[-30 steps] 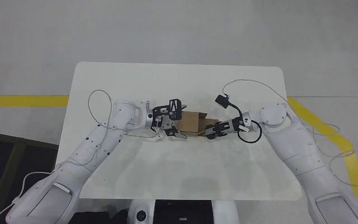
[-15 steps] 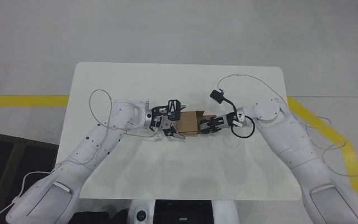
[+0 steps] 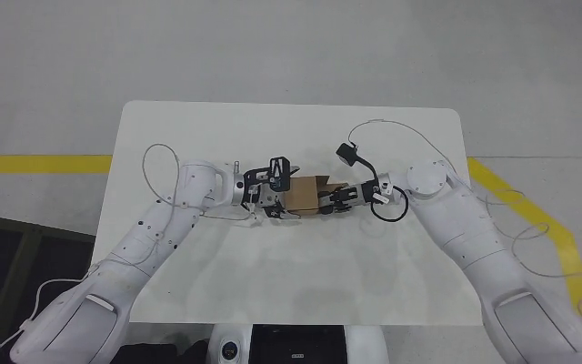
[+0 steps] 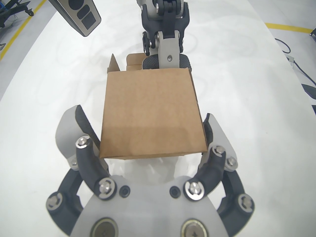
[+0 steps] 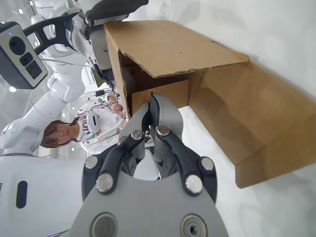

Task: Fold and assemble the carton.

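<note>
A small brown carton (image 3: 305, 194) lies on its side at the middle of the white table (image 3: 273, 273), between my two grippers. My left gripper (image 3: 280, 202) holds one end of it, with its fingers (image 4: 82, 124) spread across the carton's (image 4: 150, 109) width and pressed on both sides. My right gripper (image 5: 151, 99) is shut with nothing between its fingers. Its tips sit at the carton's (image 5: 222, 114) open end, against a small inner flap (image 5: 167, 92). From the left wrist view, the right gripper (image 4: 167, 61) stands just behind the far edge.
A thin cable loops over the table by the left arm (image 3: 150, 168), and another arcs above the right arm (image 3: 400, 132). The right wrist's black camera module (image 3: 346, 152) hangs just behind the carton. Bare table lies in front and behind.
The right arm has edged slightly further left, keeping its gripper at the carton's open end. The left gripper and carton have shifted slightly left.
</note>
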Tool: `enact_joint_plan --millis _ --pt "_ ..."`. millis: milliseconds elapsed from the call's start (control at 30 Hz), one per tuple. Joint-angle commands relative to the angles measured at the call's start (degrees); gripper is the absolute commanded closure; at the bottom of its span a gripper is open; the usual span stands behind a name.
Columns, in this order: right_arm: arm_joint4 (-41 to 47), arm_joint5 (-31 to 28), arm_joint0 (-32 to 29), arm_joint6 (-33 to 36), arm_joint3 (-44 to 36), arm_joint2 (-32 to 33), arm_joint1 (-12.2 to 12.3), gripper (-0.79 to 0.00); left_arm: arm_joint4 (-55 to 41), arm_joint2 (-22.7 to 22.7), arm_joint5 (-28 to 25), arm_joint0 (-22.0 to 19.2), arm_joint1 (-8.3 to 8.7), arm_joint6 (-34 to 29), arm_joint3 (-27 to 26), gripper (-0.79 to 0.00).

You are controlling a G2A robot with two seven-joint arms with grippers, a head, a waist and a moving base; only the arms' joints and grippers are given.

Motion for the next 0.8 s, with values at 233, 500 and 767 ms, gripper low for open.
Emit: enact_joint_plan --millis 233,500,767 --pt "1.9 -2.1 0.7 -1.2 3.6 -1.6 -1.6 0.0 -0.1 0.0 -0.6 0.2 -0.16 -0.1 0.1 -0.785" --pt "3.1 -4.7 1.6 -0.4 6.7 -0.3 -1.7 0.0 0.2 -0.6 -1.3 0.0 -0.1 0.0 0.5 -0.785" --pt "1.5 -4.5 1.9 -0.1 7.7 3.6 0.0 0.0 0.6 -1.2 -1.6 0.3 0.27 0.8 -0.2 -0.785"
